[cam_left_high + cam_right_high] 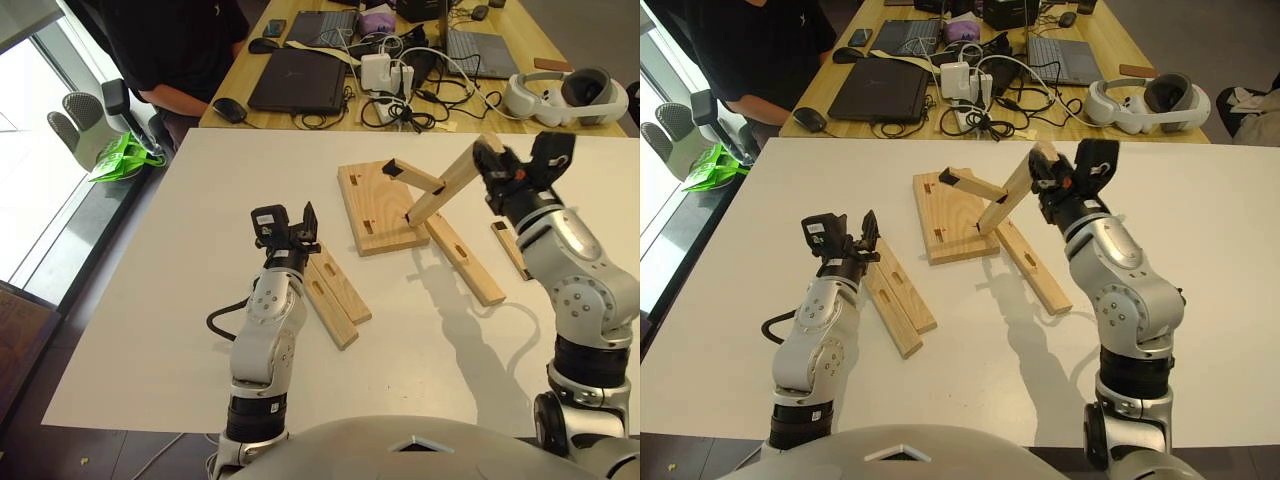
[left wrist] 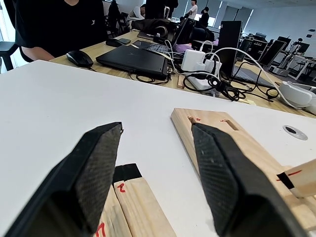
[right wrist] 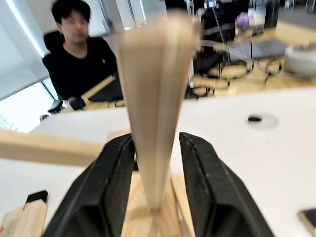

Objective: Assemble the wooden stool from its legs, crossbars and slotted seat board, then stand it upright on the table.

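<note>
The slotted seat board (image 1: 368, 212) lies flat at the table's middle. My right gripper (image 1: 489, 163) is opening around the upper end of a wooden leg (image 1: 445, 185), which slants down with its lower end on the board. In the right wrist view the fingers (image 3: 116, 187) stand loosely on both sides of this leg (image 3: 153, 113). A short crossbar (image 1: 412, 176) with a black end juts out beside it above the board. My left gripper (image 2: 158, 173) stands open just over two slotted planks (image 1: 335, 292) left of the board. Another slotted plank (image 1: 465, 260) lies to the board's right.
A small wooden piece (image 1: 510, 250) lies beside my right arm. Behind the white table, a desk holds laptops (image 1: 298, 78), cables and a headset (image 1: 560, 95). A person sits at its back left. A round hole (image 2: 295, 130) marks the tabletop.
</note>
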You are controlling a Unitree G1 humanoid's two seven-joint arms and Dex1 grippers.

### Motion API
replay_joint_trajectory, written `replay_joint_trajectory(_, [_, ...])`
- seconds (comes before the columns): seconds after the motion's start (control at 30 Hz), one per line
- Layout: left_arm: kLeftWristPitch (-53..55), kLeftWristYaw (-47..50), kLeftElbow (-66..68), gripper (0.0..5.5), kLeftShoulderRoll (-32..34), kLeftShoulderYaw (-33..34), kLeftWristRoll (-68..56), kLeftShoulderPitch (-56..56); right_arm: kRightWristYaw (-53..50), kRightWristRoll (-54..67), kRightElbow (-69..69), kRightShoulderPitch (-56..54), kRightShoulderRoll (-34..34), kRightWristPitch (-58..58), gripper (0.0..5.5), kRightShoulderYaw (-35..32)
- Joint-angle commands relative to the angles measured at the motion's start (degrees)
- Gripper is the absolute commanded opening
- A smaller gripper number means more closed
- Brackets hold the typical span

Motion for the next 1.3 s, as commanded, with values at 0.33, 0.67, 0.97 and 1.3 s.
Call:
replay_joint_trajectory(0.33, [0.2, -0.23, 1.14, 2.59, -2.72, -0.46, -0.67, -0.65, 3.12, -0.37, -2.79, -19.96, -0.69, -9.3, 2.16, -8.27])
replay_joint_trajectory(0.67, [0.4, -0.24, 1.57, 2.59, -2.85, -0.43, -0.89, -1.32, 4.28, -7.54, 13.06, -29.8, -5.4, -10.14, 2.16, -9.13])
replay_joint_trajectory(0.97, [0.36, -0.61, 2.31, 2.59, -2.63, -0.51, -0.94, -2.18, 9.41, -4.67, 11.03, -17.39, -4.83, 7.71, 2.16, -3.23])
replay_joint_trajectory(1.3, [8.71, 1.22, -1.65, 2.59, -0.3, 3.13, -1.4, -4.94, 7.26, 11.25, 2.85, -29.2, 4.57, -5.42, 2.16, -17.09])
